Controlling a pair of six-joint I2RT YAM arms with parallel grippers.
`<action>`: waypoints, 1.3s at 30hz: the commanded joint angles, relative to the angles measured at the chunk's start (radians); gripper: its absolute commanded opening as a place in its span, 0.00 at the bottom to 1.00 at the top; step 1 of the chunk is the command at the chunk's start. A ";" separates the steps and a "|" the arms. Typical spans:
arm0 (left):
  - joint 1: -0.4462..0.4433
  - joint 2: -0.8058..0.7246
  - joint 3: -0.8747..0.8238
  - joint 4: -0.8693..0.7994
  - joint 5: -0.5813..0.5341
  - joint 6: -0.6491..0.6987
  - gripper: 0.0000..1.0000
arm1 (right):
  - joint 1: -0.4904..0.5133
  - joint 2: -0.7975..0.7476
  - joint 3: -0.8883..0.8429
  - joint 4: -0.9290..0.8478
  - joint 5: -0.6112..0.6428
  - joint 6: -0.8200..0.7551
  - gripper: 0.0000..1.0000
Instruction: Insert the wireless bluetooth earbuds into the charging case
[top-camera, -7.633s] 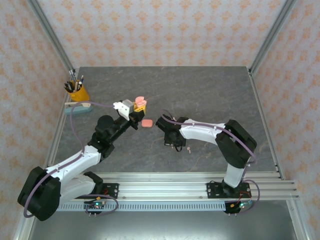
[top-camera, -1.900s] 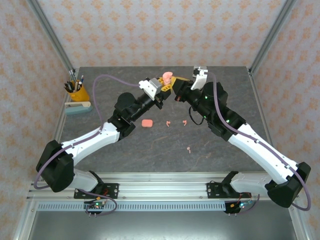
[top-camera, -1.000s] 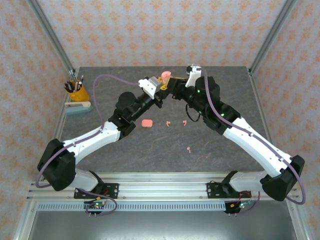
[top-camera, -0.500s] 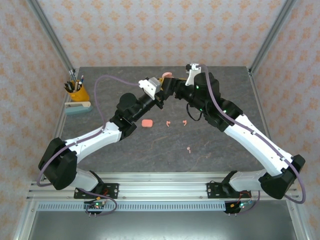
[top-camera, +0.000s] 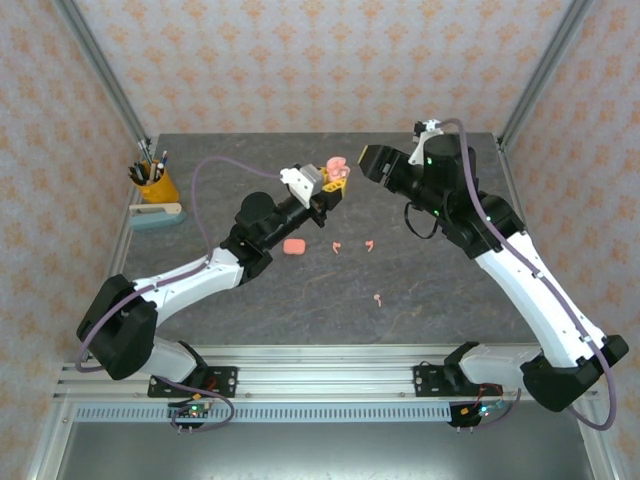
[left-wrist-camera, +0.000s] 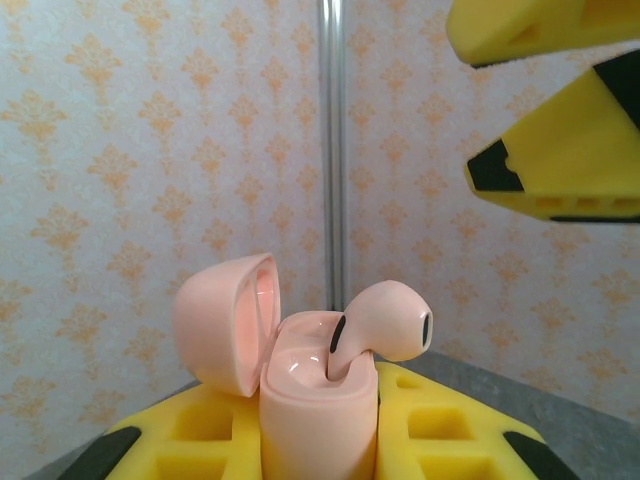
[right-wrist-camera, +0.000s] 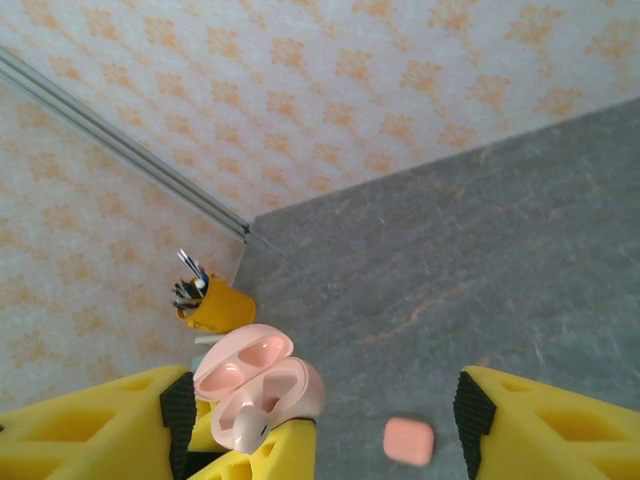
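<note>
**Wireless bluetooth earbuds: four counted.**
- One earbud (left-wrist-camera: 385, 325) stands stem-down in a well of the open charging case (left-wrist-camera: 318, 410). Its head rides above the rim, so it is judged not fully seated.
- Three are found loose on the table (top-camera: 450, 290).
  - A middle earbud (top-camera: 338, 245) and a right-hand earbud (top-camera: 369, 243) lie near each other.
  - A nearer earbud (top-camera: 378, 297) lies apart from them, toward the arm bases.

**Handling.**
- Each piece is judged very light, rigid, smooth and rounded, and so is likely to slip or flick out of a hard pinch.
- The bulbous head is best pinched across its sides, so that the stem is left free to be dropped into a well.
- Gentle pressure is advised, with a soft press to finish the seating.

**Cases: two counted.**
- The open charging case is held raised above the table, lid tipped back, at the far middle.
- A closed case (top-camera: 294, 245) lies flat on the table, just left of the loose pair.

**Grippers: two counted.**
- The left gripper (top-camera: 338, 183) is pressed tight against the body of the open case.
- The right gripper (top-camera: 370, 160) is spread wide with nothing between its fingers. It is placed just beside the held case, apart from it.

**Sundries.**
- One yellow pen cup (top-camera: 155, 186) stands at the table's left edge.
</note>
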 joint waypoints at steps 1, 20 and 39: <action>0.032 0.023 -0.036 0.052 0.096 -0.045 0.00 | -0.010 0.024 0.035 -0.179 -0.064 -0.008 0.58; 0.102 0.039 -0.058 0.029 0.355 -0.130 0.00 | -0.011 0.156 0.035 -0.305 -0.225 -0.058 0.02; 0.078 0.074 -0.039 -0.012 0.388 -0.097 0.00 | -0.007 0.249 0.155 -0.310 -0.300 -0.050 0.00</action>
